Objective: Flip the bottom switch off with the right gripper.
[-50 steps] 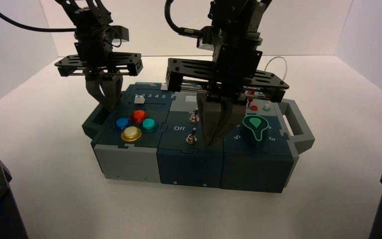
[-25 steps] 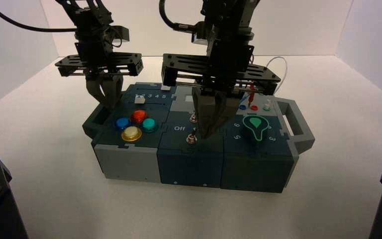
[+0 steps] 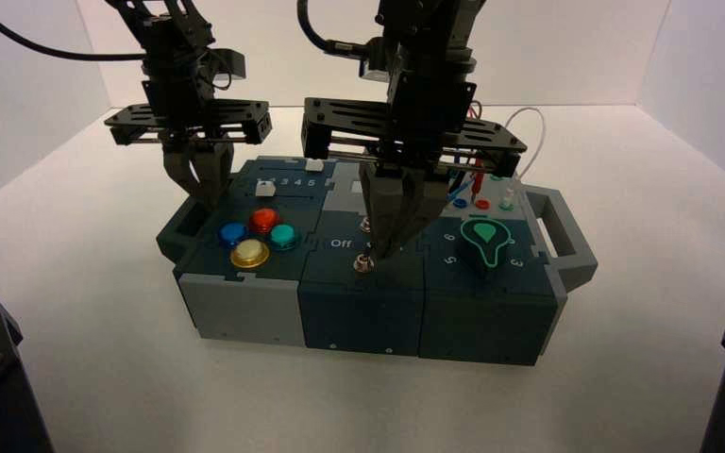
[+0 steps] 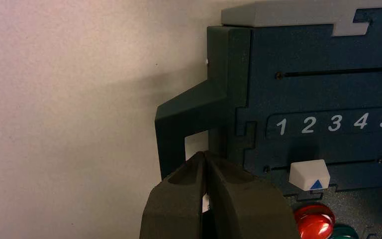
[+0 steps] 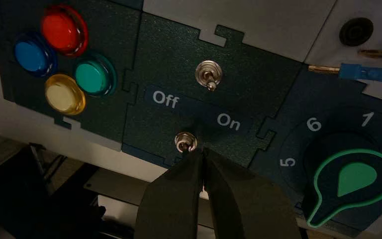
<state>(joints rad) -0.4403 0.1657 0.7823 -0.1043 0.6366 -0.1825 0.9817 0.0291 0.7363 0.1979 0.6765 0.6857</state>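
Though touching, bottom switch [image 5: 185, 141] beside right hand [image 5: 201, 155]

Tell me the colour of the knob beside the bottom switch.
Green: the knob has a green pointer and outline, plainest in the right wrist view.

This is a robotics test lab. A blue-grey plastic box [image 3: 368, 283] studded with coloured round push-buttons [image 3: 257, 236], toggles and a green pointer knob [image 3: 486, 236] sits alone on a plain white worktop [image 3: 104, 377] enclosed by bare white walls [image 3: 576, 47], under two black cabled robot arms.
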